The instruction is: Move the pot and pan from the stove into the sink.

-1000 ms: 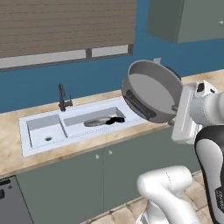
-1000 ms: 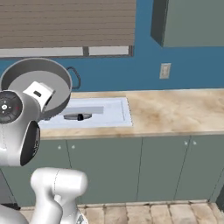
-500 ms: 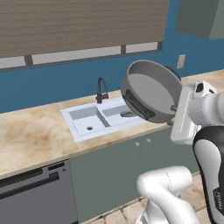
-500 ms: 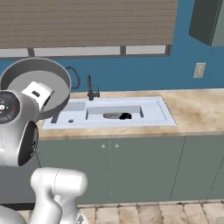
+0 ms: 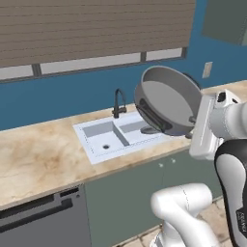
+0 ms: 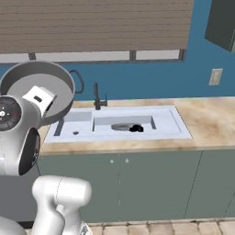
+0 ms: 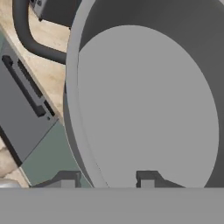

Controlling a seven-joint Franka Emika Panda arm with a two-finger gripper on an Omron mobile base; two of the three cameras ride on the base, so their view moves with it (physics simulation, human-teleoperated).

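Sliding sideways across both base views since the earlier pictures, the sink (image 6: 120,123) now sits nearly in front of the robot, which means the base has driven along the counter (image 6: 209,117); the sink itself has not moved. The pot (image 5: 166,100) keeps the same place against the arm, carried high and tipped on its side so that its open mouth faces back toward the cameras.

In the hand view the gripper (image 7: 105,179) straddles the pot's rim, one fingertip outside the wall and one inside, so the claw is clamped on the pot's wall. The pot hangs in front of the sink, near the counter's front edge, and touches nothing below it.

The pan (image 6: 125,126) already lies in the sink's larger basin, its black handle pointing toward the right wall. That leaves the pot as the step in hand: the carry to the sink looks almost finished.

Next the arm should reach forward over the sink, level the pot, and lower it into a basin clear of the faucet (image 5: 118,101) and, if it can, of the pan before letting go.
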